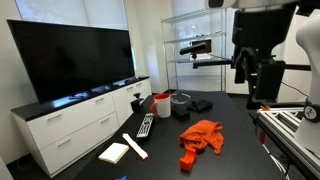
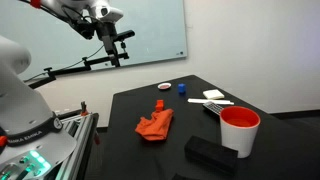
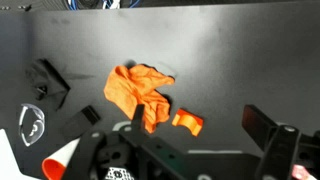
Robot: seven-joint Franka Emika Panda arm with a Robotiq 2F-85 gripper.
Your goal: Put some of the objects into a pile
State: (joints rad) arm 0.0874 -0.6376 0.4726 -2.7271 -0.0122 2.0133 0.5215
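Observation:
My gripper hangs open high above the black table, touching nothing; it also shows in an exterior view at top left. In the wrist view the gripper has its fingers wide apart, with the small red block far below between them. That red block lies next to the orange cloth. The slim black remote lies near the table's left side. A small blue item sits at the table's far edge, behind the red block.
A white cup with a red inside and a black box stand near one table edge. A flat white block and a white stick lie by the remote. A TV on a white cabinet borders the table.

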